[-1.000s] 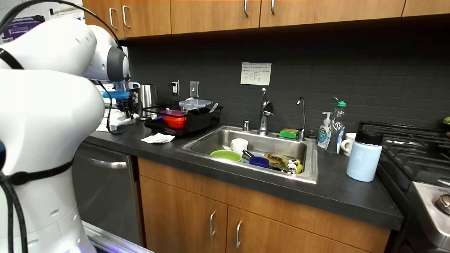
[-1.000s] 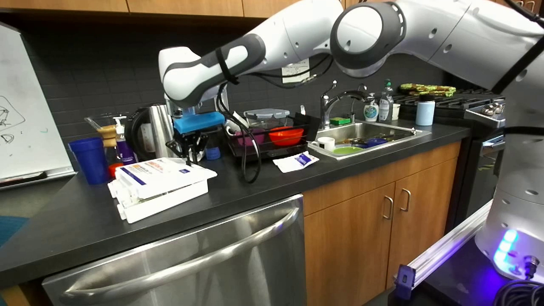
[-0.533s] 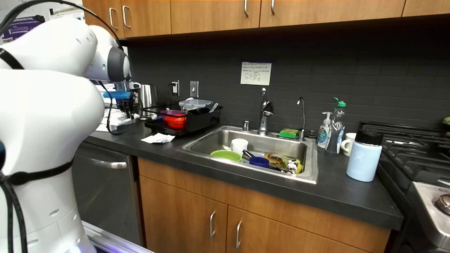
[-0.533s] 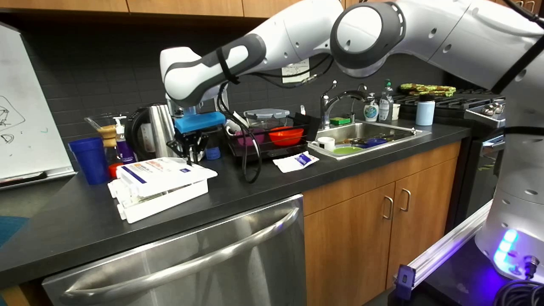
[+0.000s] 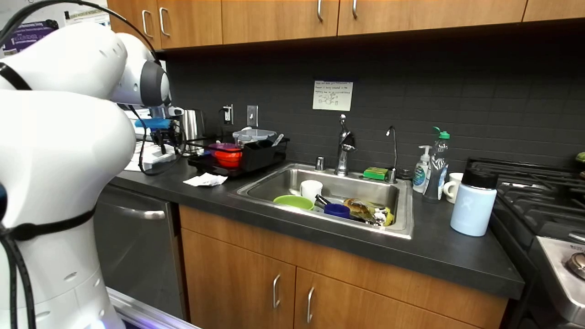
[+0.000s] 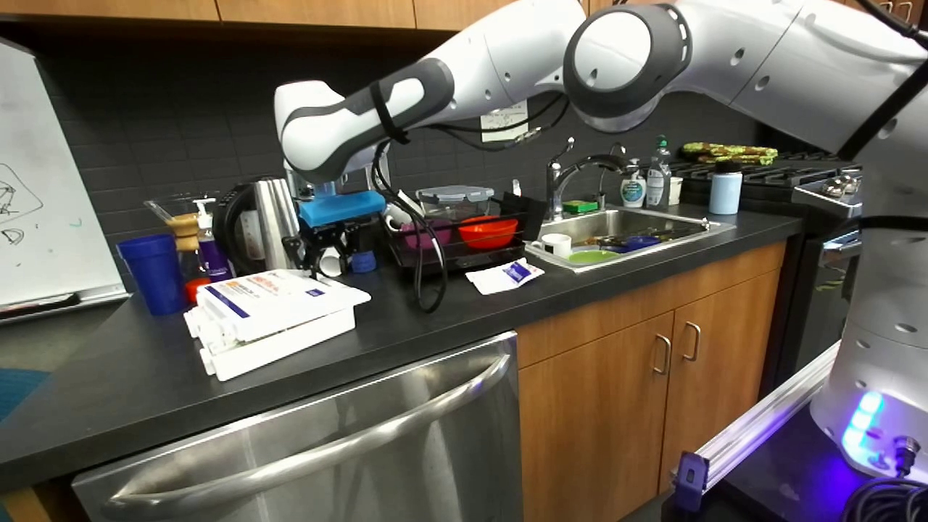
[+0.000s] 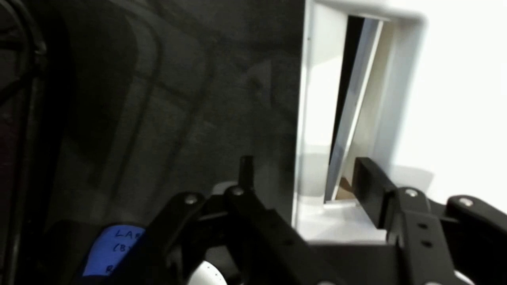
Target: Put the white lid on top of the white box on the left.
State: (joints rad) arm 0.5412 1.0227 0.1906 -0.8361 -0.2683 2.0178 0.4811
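White box [image 6: 286,345] at left in both exterior views, white lid [image 6: 283,304] skewed on top; my gripper [image 7: 304,170] has its fingers apart.
In the wrist view the box wall, right of centre, shows between my fingertips; the right-hand one in that view stands by the lid's edge, and whether it touches I cannot tell. If I close here, I expect to catch wall along with lid and drag both. If I press sideways, the lid could slide off, since it isn't seated flush; a fingertip dipping into the gap could snag. In both exterior views I have a dark countertop [image 6: 94,395], a dishwasher [image 6: 406,478] lower left, a steel sink [image 5: 404,214] right of centre, a black dish rack [image 5: 258,157] left of it, then a kettle [image 6: 274,225]; in an exterior view, a blue cup [image 6: 154,272] at left.
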